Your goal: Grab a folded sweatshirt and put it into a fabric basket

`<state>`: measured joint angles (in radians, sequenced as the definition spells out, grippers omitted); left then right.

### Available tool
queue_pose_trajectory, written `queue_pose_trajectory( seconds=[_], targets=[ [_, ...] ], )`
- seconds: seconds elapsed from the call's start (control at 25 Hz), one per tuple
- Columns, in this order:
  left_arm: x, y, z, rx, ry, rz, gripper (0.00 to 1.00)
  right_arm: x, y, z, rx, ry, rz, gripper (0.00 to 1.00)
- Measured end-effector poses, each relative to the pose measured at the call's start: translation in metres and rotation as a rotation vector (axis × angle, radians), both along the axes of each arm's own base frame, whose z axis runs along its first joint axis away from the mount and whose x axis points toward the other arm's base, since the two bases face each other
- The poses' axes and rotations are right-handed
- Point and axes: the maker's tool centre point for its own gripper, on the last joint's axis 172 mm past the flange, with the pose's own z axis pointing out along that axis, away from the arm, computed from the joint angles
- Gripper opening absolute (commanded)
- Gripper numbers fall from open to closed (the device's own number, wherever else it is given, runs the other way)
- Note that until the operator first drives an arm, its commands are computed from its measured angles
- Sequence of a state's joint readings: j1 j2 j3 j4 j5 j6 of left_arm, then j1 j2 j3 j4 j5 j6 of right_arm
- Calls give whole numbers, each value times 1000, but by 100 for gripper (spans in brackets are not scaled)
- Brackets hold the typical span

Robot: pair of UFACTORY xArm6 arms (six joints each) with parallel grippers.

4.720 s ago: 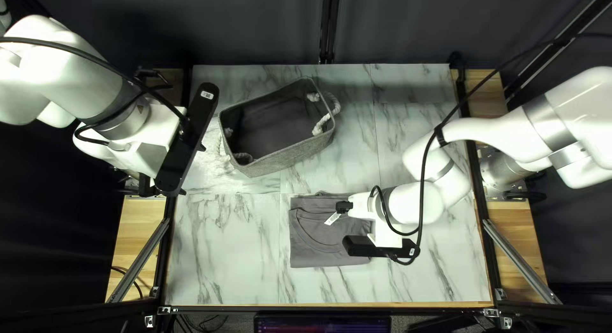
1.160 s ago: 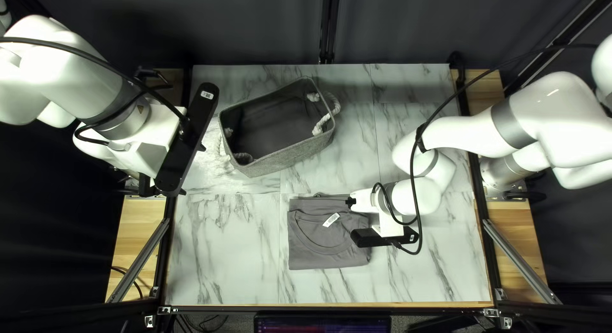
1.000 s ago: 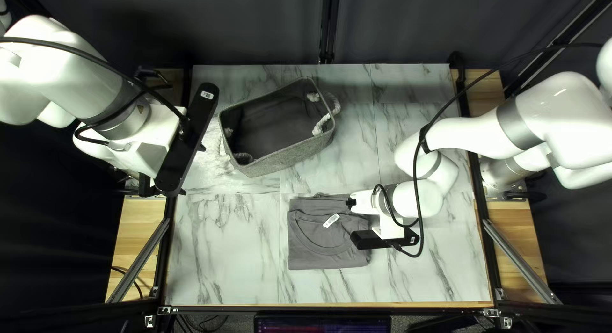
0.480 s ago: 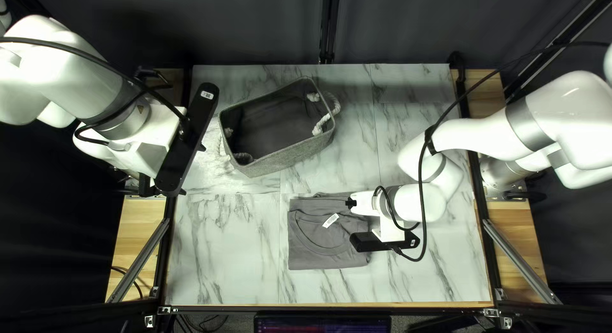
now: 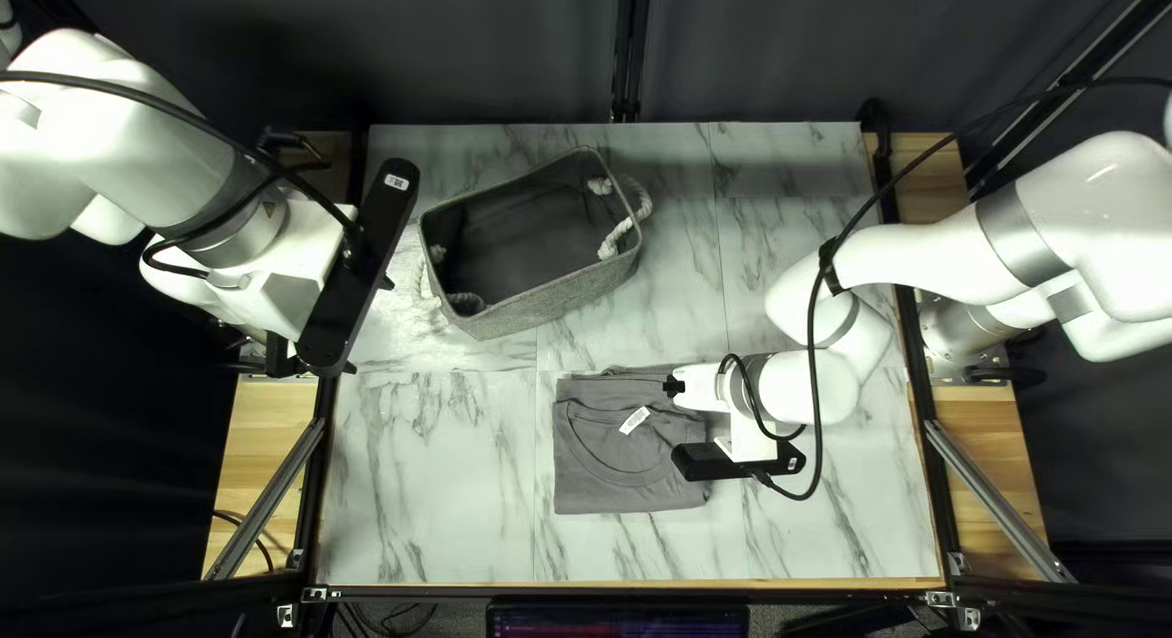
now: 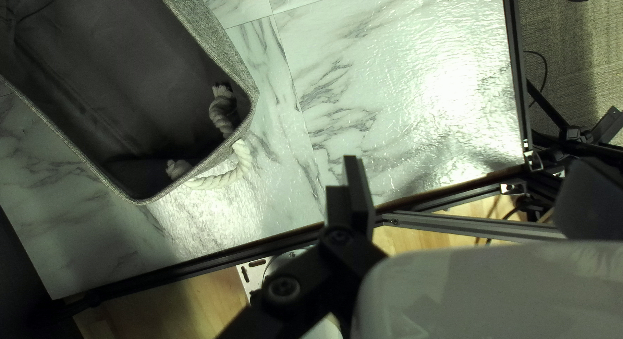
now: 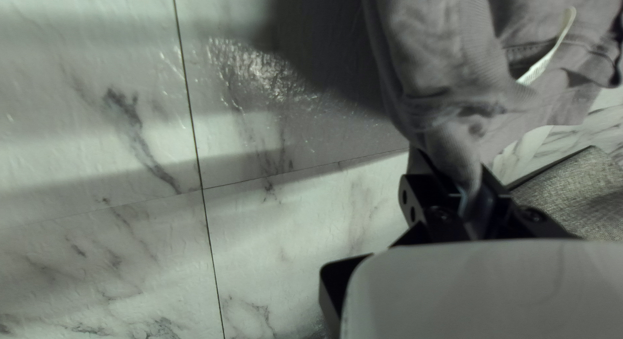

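While the folded grey sweatshirt is laid flat on the white marble-patterned table top, near the table's front edge and a little right of centre in the top left view, its back edge is gripped by the right gripper. In the right wrist view the two black fingers are seen clenched on a gathered fold of the grey cloth, which is pinched between them from both sides. A white label is seen at the garment's neckline, just beside the gripped edge.

The grey felt basket with a dark lining is set farther back on the table, left of centre and well apart from the sweatshirt, turned at an angle to the table's edges. Pale twisted rope handles are fitted at its two short ends.

The left gripper is held raised over the table's left edge, beside the basket's near-left corner. Its fingers are spread in the released position, and nothing is touched by them. Only one black finger is shown clearly in the left wrist view.
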<state>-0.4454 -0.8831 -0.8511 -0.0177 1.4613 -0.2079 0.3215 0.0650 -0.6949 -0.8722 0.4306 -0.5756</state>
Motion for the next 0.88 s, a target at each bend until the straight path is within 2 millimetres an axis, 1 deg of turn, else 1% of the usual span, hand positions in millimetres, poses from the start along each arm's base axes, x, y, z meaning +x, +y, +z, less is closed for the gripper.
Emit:
queue_pose_trajectory(
  seconds=[0.08,0.16,0.24,0.32,0.52,0.64,0.72,0.88],
  targets=[
    [2,-3,6,0,-7,7,100,-1,2,4,2,-3,3,0],
    [11,-8,11,-1,-31,15,100,-1,3,7,5,-6,7,0],
    [26,-13,10,-4,-63,24,100,-1,5,9,6,-8,8,0],
    [44,-19,2,-5,-92,35,100,-2,8,11,6,-10,9,0],
    [88,-39,-39,-9,-127,101,100,-3,11,14,7,-12,4,0],
    [113,-52,-65,-26,-125,185,100,-3,12,15,9,-12,4,0],
    [130,-62,-86,-38,-108,247,100,-4,13,14,10,-12,3,0],
    [150,-76,-124,-66,-74,304,100,-4,14,15,12,-12,1,0]
  ],
)
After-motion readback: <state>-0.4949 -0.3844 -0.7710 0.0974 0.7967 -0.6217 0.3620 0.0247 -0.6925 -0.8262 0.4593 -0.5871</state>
